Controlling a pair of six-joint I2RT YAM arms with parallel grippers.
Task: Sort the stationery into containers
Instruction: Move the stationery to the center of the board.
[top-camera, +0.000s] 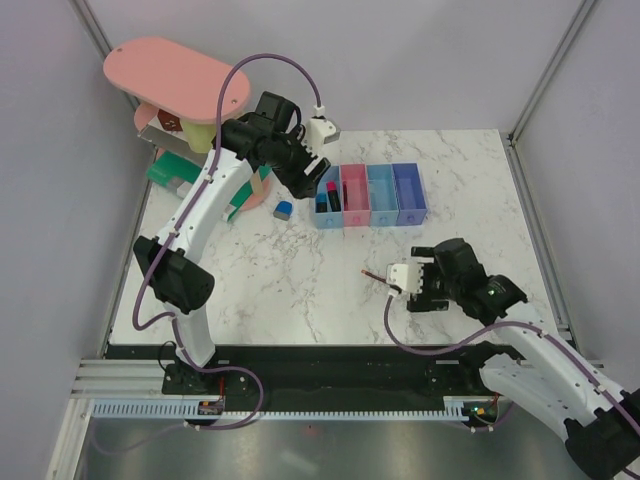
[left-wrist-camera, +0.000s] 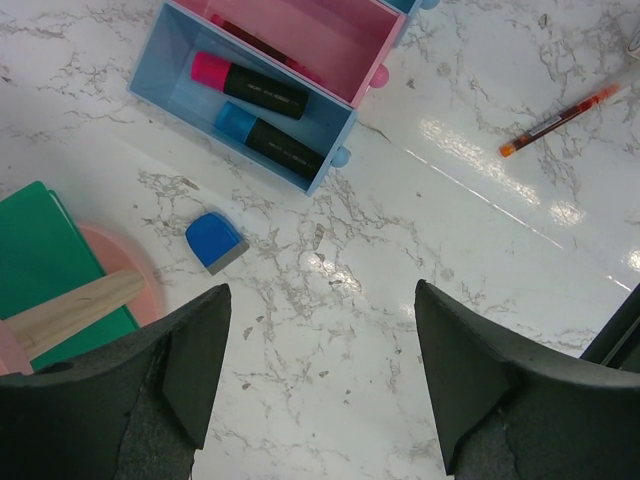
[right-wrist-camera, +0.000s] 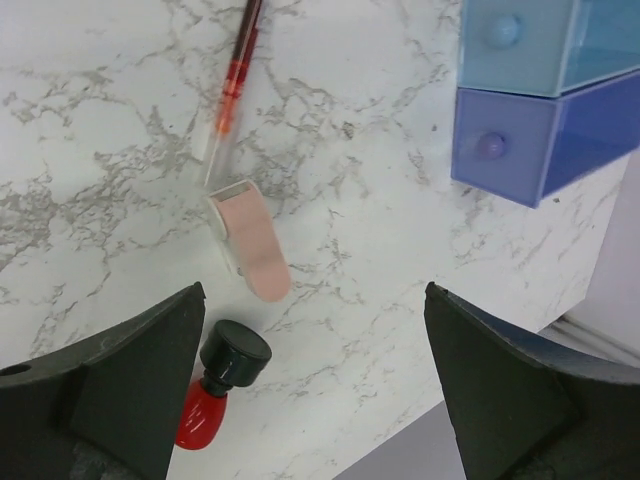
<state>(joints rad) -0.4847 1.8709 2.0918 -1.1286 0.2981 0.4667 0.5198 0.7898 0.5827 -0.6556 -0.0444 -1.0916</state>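
Four bins stand in a row: light blue (top-camera: 328, 197), pink (top-camera: 354, 195), light blue (top-camera: 381, 195), purple-blue (top-camera: 410, 193). The first light blue bin (left-wrist-camera: 165, 70) holds a pink marker (left-wrist-camera: 250, 86) and a blue marker (left-wrist-camera: 270, 140). A small blue block (left-wrist-camera: 215, 240) lies on the table beside it. My left gripper (left-wrist-camera: 320, 290) is open and empty, above bare table near the block. My right gripper (right-wrist-camera: 315, 290) is open and empty above a pale pink stapler (right-wrist-camera: 250, 240), a red-and-black knob piece (right-wrist-camera: 220, 385) and a thin red pen (right-wrist-camera: 235, 80).
A large pink oval-topped stand (top-camera: 175, 75) and a green flat box (left-wrist-camera: 40, 240) sit at the back left, with a wooden piece (left-wrist-camera: 70, 310) beside them. The table's right edge (right-wrist-camera: 520, 400) is near my right gripper. Grey walls enclose the table.
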